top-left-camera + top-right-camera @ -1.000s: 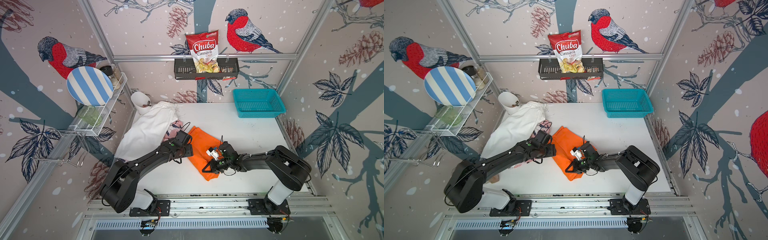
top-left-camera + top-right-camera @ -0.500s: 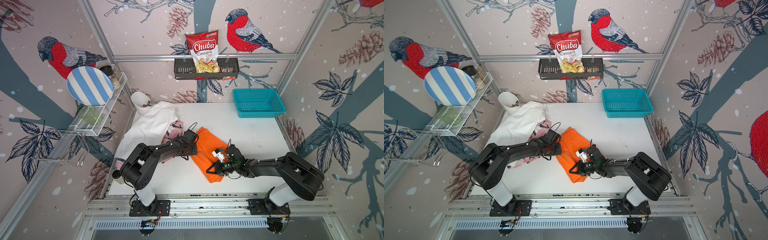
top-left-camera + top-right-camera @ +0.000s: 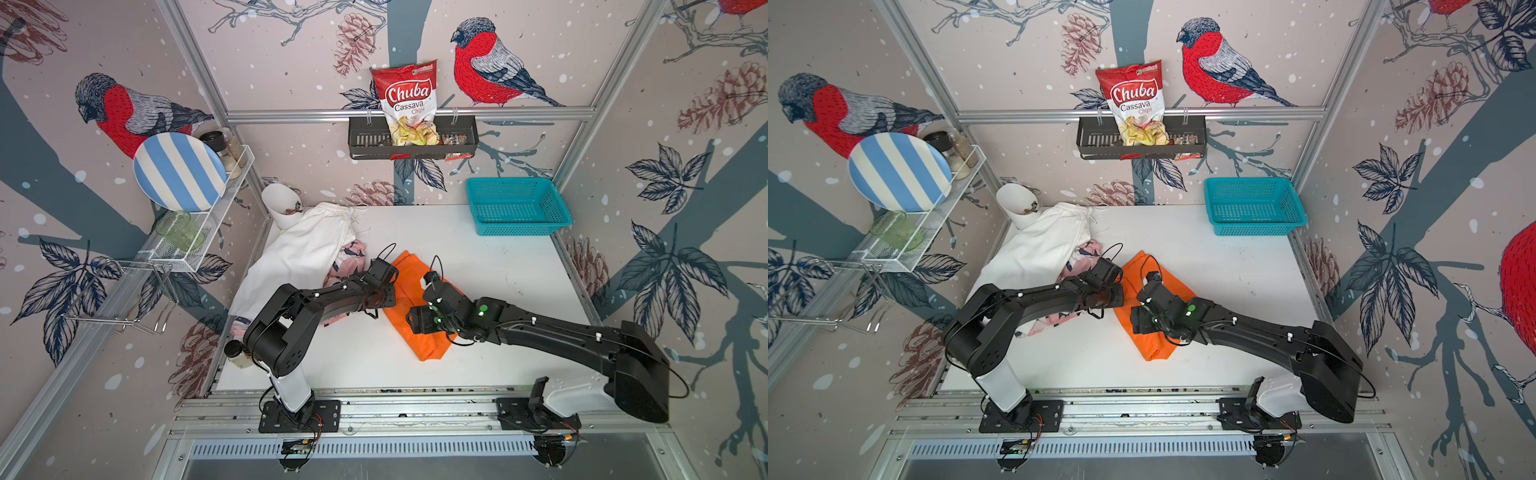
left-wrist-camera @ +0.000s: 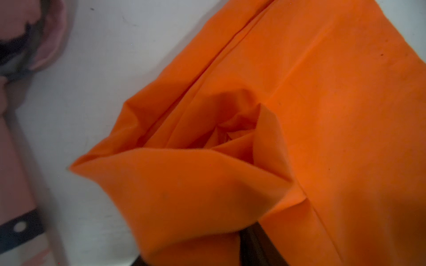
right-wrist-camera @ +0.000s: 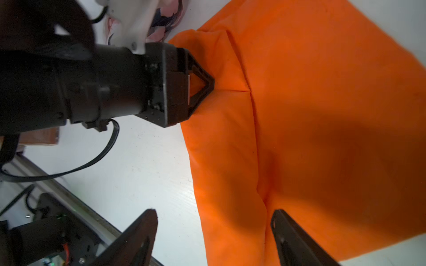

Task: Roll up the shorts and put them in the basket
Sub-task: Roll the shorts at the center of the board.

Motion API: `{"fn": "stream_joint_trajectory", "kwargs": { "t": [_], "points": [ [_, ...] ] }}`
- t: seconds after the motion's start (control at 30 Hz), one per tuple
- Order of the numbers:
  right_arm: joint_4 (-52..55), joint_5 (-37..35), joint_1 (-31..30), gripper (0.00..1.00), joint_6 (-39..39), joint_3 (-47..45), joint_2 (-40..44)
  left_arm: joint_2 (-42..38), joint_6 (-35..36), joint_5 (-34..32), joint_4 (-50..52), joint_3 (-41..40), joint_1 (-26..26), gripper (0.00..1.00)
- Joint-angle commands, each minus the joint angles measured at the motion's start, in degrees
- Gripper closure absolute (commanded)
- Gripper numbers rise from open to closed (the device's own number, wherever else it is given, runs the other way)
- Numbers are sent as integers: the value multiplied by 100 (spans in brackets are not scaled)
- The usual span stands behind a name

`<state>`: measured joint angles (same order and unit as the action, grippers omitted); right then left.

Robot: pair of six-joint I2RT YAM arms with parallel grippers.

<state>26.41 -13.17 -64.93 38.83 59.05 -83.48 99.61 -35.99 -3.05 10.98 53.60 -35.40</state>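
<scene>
The orange shorts (image 3: 428,345) lie flat near the middle of the surface (image 3: 478,257), folded into a long strip that runs diagonally between the two arms. The white shorts (image 3: 299,253) are spread toward the far left corner, lying partly on top of the pink patterned shorts (image 3: 351,251). None of the three is rolled.

The left pincer (image 5: 202,85) sits at the side edge of the orange strip nearest the pink pair. Its fingers are partly open at a raised fold of orange cloth, and the left wrist view shows that cloth bunched up into a small peak (image 4: 207,175) over a finger. The right pincer (image 5: 214,211) stands wide open and holds nothing. It hovers low over the same long edge further along the strip, with one finger (image 5: 295,237) above the cloth and the other above the bare surface.

The step in hand seems to be tidying or gathering the orange pair before the roll starts, since no turn of cloth has formed. The next move likely calls for the right pincer to drop and close on the edge between its fingers. Both arms can then work the cloth together and keep the strip even. A grip on the top layer alone could pull the fold apart, because the cloth is thin and loose.
</scene>
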Motion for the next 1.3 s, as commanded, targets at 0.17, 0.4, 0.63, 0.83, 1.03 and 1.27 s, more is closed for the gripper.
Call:
{"fn": "stream_joint_trajectory", "kwargs": {
  "t": [0.17,0.4,0.63,0.83,1.03,1.27],
  "points": [
    [2332,-2220,-1232,8,-229,1458,-1781,110,55,-4,617,-29,39,54],
    [2170,-2334,-1468,5,-700,1558,-2728,165,96,61,649,9,42,53],
    [1670,-2117,-1298,35,-982,1179,-3101,160,147,17,721,38,50,50],
    [660,-328,-1073,68,-1263,687,-2384,-62,110,-378,915,45,111,41],
    [-608,1977,-553,72,-1091,10,-1641,-755,110,-594,1313,-8,229,33],
    [-2547,4394,287,72,-520,-937,-1431,-1708,10,-594,1856,-112,235,28]
  ]
}}
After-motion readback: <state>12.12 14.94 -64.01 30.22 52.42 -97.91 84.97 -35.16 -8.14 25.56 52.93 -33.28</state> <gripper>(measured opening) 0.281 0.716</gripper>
